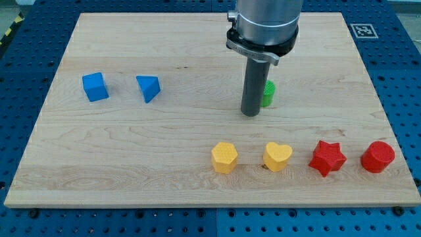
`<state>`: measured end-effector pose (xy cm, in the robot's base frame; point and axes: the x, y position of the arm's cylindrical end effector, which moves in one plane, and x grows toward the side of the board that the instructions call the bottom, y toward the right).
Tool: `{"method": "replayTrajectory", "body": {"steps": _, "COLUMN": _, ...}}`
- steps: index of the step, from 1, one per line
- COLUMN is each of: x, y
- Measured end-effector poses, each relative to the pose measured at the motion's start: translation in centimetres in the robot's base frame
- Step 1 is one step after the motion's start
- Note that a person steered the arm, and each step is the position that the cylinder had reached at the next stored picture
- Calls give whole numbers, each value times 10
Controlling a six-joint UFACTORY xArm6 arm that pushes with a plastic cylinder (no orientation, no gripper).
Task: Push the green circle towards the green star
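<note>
A green block (268,93) sits near the middle of the wooden board (197,52), mostly hidden behind my rod; I cannot make out its shape. My tip (250,113) rests on the board just to the view's left of it and slightly below it, touching or nearly touching it. Only one green block shows. Any other green block is hidden by the arm or out of view.
A blue cube (95,87) and a blue triangle (148,88) lie at the view's left. Along the view's bottom stand a yellow hexagon (224,157), a yellow heart (277,157), a red star (327,158) and a red circle (377,157).
</note>
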<state>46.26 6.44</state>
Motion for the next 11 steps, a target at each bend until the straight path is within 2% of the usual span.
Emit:
{"method": "replayTrajectory", "body": {"steps": 4, "x": -19, "y": 34}}
{"method": "replayTrajectory", "body": {"steps": 8, "x": -66, "y": 46}}
{"method": "replayTrajectory", "body": {"steps": 9, "x": -45, "y": 60}}
{"method": "replayTrajectory", "body": {"steps": 10, "x": -43, "y": 80}}
{"method": "replayTrajectory", "body": {"steps": 11, "x": -62, "y": 90}}
